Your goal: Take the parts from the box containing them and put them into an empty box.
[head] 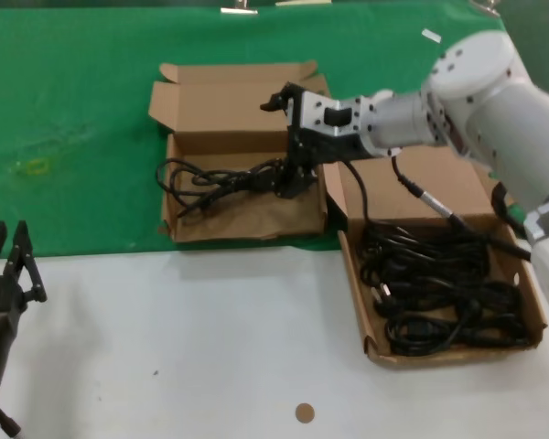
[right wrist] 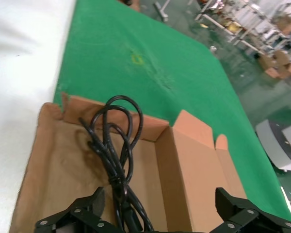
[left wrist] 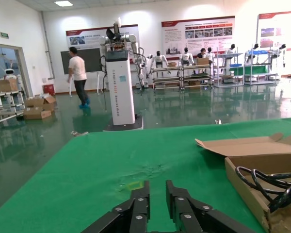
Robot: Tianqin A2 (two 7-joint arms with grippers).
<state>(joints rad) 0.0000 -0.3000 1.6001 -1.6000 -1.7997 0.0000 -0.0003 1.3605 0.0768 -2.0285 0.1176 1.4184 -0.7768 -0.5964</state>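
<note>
The ragged-rimmed cardboard box (head: 247, 222) lies on the green cloth and holds one coiled black power cord (head: 210, 178). My right gripper (head: 282, 142) hovers over this box's right end, jaws wide open. In the right wrist view the cord (right wrist: 119, 145) lies on the box floor (right wrist: 53, 160) between my fingers, close to one finger (right wrist: 89, 206), ungripped by the right gripper (right wrist: 160, 196). The smooth-rimmed box (head: 355, 274) at right holds several coiled cords (head: 439, 283). My left gripper (head: 7, 242) is parked at the near left, empty, fingers a narrow gap apart (left wrist: 157, 194).
Both boxes have lids folded open at the back. The left wrist view shows the ragged-rimmed box's wall (left wrist: 242, 177) with the cord (left wrist: 269, 182) looping over it. A small brown disc (head: 304, 412) lies on the white table (head: 165, 347). My arm's cable (head: 421, 192) hangs over the full box.
</note>
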